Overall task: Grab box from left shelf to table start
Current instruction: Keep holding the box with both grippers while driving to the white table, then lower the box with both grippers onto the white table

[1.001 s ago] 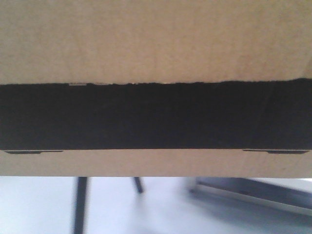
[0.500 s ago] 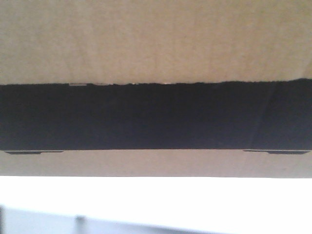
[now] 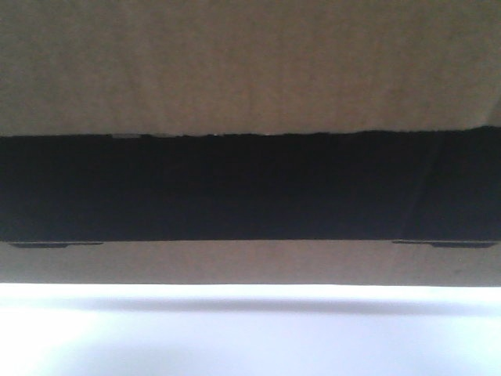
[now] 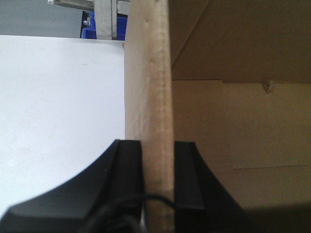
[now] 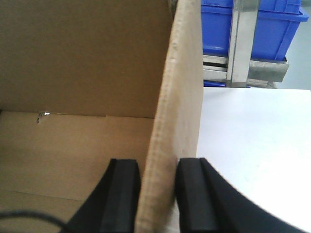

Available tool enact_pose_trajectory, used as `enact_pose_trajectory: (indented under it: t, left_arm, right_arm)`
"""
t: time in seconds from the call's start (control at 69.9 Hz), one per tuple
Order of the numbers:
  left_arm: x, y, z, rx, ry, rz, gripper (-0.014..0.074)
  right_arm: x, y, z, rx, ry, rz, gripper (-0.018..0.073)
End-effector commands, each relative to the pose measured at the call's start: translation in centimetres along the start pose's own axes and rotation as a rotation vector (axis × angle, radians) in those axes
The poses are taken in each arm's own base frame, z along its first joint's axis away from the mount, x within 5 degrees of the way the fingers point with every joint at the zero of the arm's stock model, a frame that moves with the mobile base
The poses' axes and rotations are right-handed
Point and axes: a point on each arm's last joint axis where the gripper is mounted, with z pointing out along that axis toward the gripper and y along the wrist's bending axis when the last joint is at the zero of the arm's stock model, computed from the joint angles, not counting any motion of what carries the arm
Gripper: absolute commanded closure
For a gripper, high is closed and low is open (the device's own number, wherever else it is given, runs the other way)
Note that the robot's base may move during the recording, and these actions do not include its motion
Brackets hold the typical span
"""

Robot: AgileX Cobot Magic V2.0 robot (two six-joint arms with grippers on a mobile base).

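While the open cardboard box (image 3: 250,70) is held over the white counter (image 3: 250,345), contact between them cannot be told | left wall is clamped by the left end effector (image 4: 158,184) | right wall by the right end effector (image 5: 158,194) | shelf (image 5: 240,48) is seen behind | removal is judged done; set-down and release are left

Left tool (image 4: 158,179) bottom centre of frame, black fingers (image 4: 127,174) pinching a box (image 4: 150,87) wall from both sides. Right tool (image 5: 158,194) likewise, bottom centre, clamped on a wall.

no readable text, no legible labels
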Motion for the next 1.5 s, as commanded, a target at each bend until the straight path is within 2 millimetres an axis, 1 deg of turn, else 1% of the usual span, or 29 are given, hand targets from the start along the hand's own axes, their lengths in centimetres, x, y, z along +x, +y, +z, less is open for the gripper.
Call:
enact_pose_trajectory:
  t: [0.0,0.243,0.415,0.586,0.772,0.844,0.958,1.258,1.487]
  left_arm:
    - [-2.0,-0.8,-1.1,0.087,-0.16,-0.049,0.07]
    - [-2.0,-0.9,0.3,0.08,-0.121,-0.048,0.07]
    - [-2.0,-1.0,2.1,0.07,-0.07,-0.047,0.07]
    - [-1.8,-1.1,4.4,0.057,-0.004,-0.045,0.07]
    - [-1.1,-1.2,8.0,0.037,0.102,-0.042,0.07]
    - [-1.0,-1.2,8.9,0.03,0.138,-0.041,0.07]
    - [-1.2,-1.3,9.1,0.031,0.161,-0.047,0.07]
    - [-2.6,-1.5,8.4,0.036,0.108,-0.042,0.07]
    - [-2.6,-1.5,8.4,0.036,0.109,-0.042,0.07]
  right_arm:
    - [-2.5,-0.1,-0.5,0.029,-0.205,-0.01,0.0502]
    - [-2.5,-0.1,-0.5,0.029,-0.205,-0.01,0.0502]
    - [-2.5,-0.1,-0.5,0.029,-0.205,-0.01,0.0502]
    - [-2.5,-0.1,-0.5,0.029,-0.206,-0.01,0.0502]
    - [-2.5,-0.1,-0.5,0.029,-0.205,-0.01,0.0502]
    - [-2.5,-0.1,-0.5,0.029,-0.205,-0.01,0.0502]
    - [-2.5,-0.1,-0.5,0.029,-0.205,-0.01,0.0502]
    - [-2.5,-0.1,-0.5,0.029,-0.205,-0.01,0.0502]
    - [-2.4,-0.1,-0.5,0.029,-0.198,-0.01,0.0502]
